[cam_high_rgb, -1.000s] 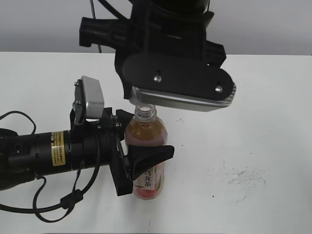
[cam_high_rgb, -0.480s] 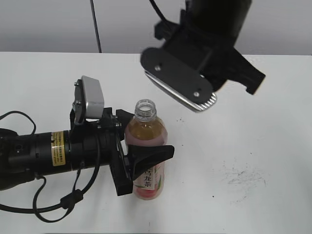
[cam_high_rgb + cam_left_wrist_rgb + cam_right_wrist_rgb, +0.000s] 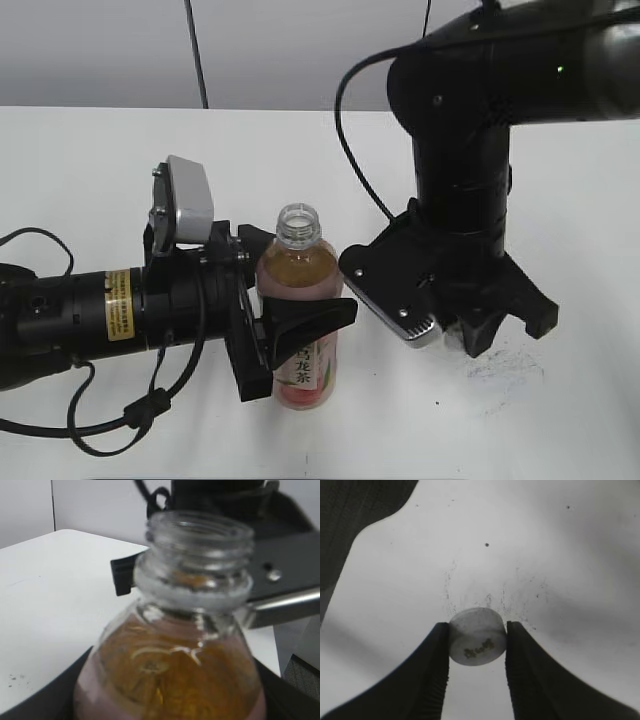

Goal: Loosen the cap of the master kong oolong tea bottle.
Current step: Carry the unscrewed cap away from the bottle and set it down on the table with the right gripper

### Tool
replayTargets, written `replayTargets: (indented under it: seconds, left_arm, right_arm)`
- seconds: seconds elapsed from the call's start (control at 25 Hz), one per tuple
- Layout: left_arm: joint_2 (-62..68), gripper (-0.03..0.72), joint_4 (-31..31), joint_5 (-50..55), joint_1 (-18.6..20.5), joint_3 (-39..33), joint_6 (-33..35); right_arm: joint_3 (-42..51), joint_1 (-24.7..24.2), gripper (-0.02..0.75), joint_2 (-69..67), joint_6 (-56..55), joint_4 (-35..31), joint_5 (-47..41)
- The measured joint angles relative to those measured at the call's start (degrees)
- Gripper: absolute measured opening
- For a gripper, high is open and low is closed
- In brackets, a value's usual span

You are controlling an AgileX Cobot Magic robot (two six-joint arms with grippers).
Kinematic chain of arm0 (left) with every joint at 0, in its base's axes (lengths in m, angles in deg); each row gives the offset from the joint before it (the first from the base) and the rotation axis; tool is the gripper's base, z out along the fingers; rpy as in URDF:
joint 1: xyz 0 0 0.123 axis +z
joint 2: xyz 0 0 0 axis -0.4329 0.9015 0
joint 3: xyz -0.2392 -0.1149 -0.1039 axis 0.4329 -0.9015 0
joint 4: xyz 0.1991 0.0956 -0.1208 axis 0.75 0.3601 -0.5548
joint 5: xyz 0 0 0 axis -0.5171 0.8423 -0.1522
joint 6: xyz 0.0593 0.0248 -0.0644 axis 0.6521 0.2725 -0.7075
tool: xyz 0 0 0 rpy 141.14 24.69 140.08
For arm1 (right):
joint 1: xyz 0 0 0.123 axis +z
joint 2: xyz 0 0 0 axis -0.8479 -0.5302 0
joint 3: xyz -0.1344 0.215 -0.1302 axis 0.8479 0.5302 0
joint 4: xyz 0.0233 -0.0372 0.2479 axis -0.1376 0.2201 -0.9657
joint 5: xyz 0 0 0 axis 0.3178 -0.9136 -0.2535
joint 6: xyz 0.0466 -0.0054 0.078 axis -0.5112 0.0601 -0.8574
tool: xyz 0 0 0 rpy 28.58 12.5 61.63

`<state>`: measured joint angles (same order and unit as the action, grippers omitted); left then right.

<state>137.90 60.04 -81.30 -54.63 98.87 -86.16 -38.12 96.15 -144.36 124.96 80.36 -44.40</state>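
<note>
Bottle: the master kong oolong tea bottle [image 3: 300, 320] is seen upright on the white table [image 3: 90, 170], at about 7 o'clock from the centre of the exterior view; amber tea fills it to the shoulder; the pink label with black characters is partly hidden behind a black finger.
Neck: the threaded mouth [image 3: 199, 535] is shown bare and uncapped in the left wrist view; its rim is blurred.
Left gripper: the left gripper [image 3: 285, 325] is closed around the bottle's body from the 9 o'clock side; one finger crosses in front of the label, the other lies behind the shoulder.
Cap: the cap [image 3: 477, 636] is held off the bottle, pinched between two dark fingers [image 3: 432, 672] in the right wrist view; a dark mark is visible on its face; scuffed table surface lies just beyond it.
Right gripper: the right gripper [image 3: 490, 335] is clamped on the cap and pointed down at the table at about 4 o'clock from the bottle mouth, near a patch of dark scuff marks [image 3: 505, 365]; the cap itself is partly visible in the exterior view.
</note>
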Motion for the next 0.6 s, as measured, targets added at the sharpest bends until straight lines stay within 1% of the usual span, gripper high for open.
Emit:
replayTargets:
  seconds: [0.2, 0.4, 0.6]
  left_arm:
    - [0.0, 0.445, 0.0, 0.0, 0.0, 0.0, 0.0]
    - [0.0, 0.445, 0.0, 0.0, 0.0, 0.0, 0.0]
    - [0.0, 0.445, 0.0, 0.0, 0.0, 0.0, 0.0]
  right_arm:
    - [0.1, -2.8, 0.263, -4.2, -2.9, -2.1, 0.9]
    - [0.6, -4.3, 0.263, -5.5, -3.9, -2.8, 1.1]
    - [0.7, -5.4, 0.264, -8.0, -7.6, 1.0, 3.6]
